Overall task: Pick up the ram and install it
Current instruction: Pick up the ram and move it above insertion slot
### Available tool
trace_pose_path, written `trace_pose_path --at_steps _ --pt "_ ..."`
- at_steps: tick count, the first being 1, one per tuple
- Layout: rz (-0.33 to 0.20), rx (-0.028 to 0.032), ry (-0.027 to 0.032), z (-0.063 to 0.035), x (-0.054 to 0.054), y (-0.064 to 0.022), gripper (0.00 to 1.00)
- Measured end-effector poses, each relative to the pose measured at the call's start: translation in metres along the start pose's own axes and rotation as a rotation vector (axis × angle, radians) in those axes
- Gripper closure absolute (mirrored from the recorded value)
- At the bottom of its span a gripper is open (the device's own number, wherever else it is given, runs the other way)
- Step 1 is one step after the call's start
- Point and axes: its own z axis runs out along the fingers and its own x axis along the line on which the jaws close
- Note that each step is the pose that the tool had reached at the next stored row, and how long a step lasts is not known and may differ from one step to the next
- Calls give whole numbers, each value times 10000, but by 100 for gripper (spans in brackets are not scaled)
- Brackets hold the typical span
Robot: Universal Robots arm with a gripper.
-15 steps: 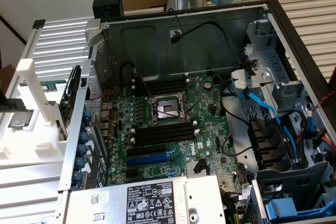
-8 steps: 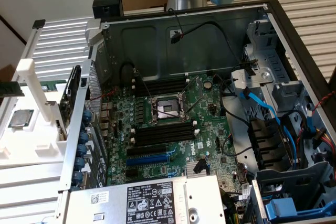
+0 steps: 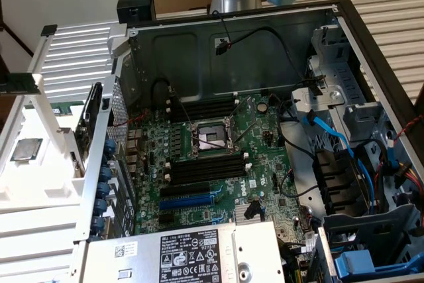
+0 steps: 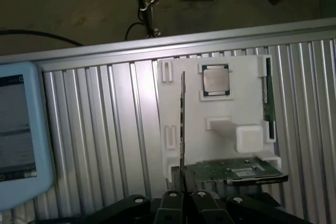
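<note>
So the ram (image 4: 182,124) was seen edge-on in the wrist view. It was pinched near its middle by the gripper (image 4: 184,195), whose fingers looked closed on it, and held out over the white holder (image 4: 194,108), which was parked on the ribbed table (image 4: 105,145) close to one long edge. Biggest worry, just a guess: with the stick gripped near its middle only, a lot of it was left hanging free. It could get twisted in the fingers or knocked against the holder, and then it wouldn't be lined up with the memory slots (image 3: 207,167) on the motherboard (image 3: 265,164) inside the case (image 3: 199,44). A crooked push could leave it jammed or the slot stressed. Hard to make out: how much of the stick was buried between the fingers, and whether the slot clips were flipped open. A green strip (image 3: 18,84) was cut off at the exterior view's left. It may have been the same stick, but that couldn't be told.
</note>
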Motion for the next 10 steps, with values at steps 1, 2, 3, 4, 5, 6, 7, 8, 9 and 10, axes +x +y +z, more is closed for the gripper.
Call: trace_pose_path --at_steps 1,2,3,4,5,6,7,8,9,10 --pt "0 -1 9 -14 -6 -42 88" --pt "-1 0 18 -26 -12 -87 88" --pt "-1 3 25 -35 -19 -132 88" --pt "-1 3 31 -44 -25 -174 88" --pt "-2 4 37 -51 -31 -219 88" --pt "-1 12 101 -74 -56 -371 88" --pt "-2 17 132 -80 -61 -406 88" --pt "-2 22 190 -88 -71 -472 88" --pt "-3 22 219 -88 -77 -495 88" --pt "0 26 244 -88 -92 -502 88"
